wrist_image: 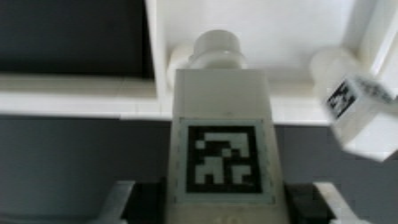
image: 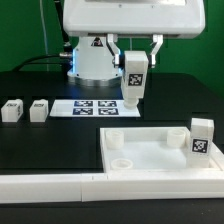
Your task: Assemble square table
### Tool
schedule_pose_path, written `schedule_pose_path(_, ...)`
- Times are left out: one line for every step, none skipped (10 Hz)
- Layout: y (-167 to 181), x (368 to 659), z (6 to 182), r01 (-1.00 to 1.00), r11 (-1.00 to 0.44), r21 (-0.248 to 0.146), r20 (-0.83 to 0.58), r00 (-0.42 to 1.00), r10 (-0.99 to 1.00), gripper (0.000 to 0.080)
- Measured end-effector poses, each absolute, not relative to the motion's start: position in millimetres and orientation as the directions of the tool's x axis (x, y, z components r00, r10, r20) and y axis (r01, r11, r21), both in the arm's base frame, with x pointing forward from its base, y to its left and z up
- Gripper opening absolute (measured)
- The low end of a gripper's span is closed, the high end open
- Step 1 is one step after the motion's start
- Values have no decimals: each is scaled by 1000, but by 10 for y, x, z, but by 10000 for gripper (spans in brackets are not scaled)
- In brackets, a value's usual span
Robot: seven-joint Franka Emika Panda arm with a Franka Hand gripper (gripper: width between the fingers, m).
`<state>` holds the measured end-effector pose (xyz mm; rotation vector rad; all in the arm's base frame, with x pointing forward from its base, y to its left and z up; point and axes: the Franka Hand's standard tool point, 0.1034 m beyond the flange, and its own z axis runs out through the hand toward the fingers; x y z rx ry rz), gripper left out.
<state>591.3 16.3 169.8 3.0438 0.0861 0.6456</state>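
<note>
My gripper [image: 134, 60] is shut on a white leg block [image: 134, 84] with a black-white tag and holds it upright above the table, just beyond the square table top's far edge. In the wrist view the held leg [wrist_image: 221, 120] runs between my fingers [wrist_image: 135, 196], its round end over the top's rim [wrist_image: 71, 100]. The white tray-like table top [image: 150, 165] lies at the front right, with an open round socket [image: 121, 160] near its left corner. A second leg [image: 203, 137] stands upright on its right side; it also shows in the wrist view [wrist_image: 356, 110]. Two more leg blocks [image: 12, 110] [image: 39, 109] lie at the exterior view's left.
The marker board [image: 92, 106] lies flat behind the table top, under the held leg. A long white bar-shaped wall [image: 50, 186] runs along the front edge. The robot's base [image: 92, 55] stands at the back.
</note>
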Motion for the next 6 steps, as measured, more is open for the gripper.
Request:
schedule_pose_path(141, 6055, 1880, 39, -998, 47, 491, 869, 57, 290)
schedule_pose_path(108, 6031, 1869, 36, -997, 70, 570, 818, 70, 290)
schedule_pose_path(77, 5980, 1801, 32, -996, 84, 602, 795, 76, 290)
schedule_pose_path(76, 5979, 1789, 32, -996, 86, 603, 794, 77, 290)
schedule_pose_path(78, 5982, 1794, 32, -996, 85, 604, 794, 77, 290)
schedule_pose_path(55, 5982, 1765, 39, -995, 95, 599, 796, 89, 290)
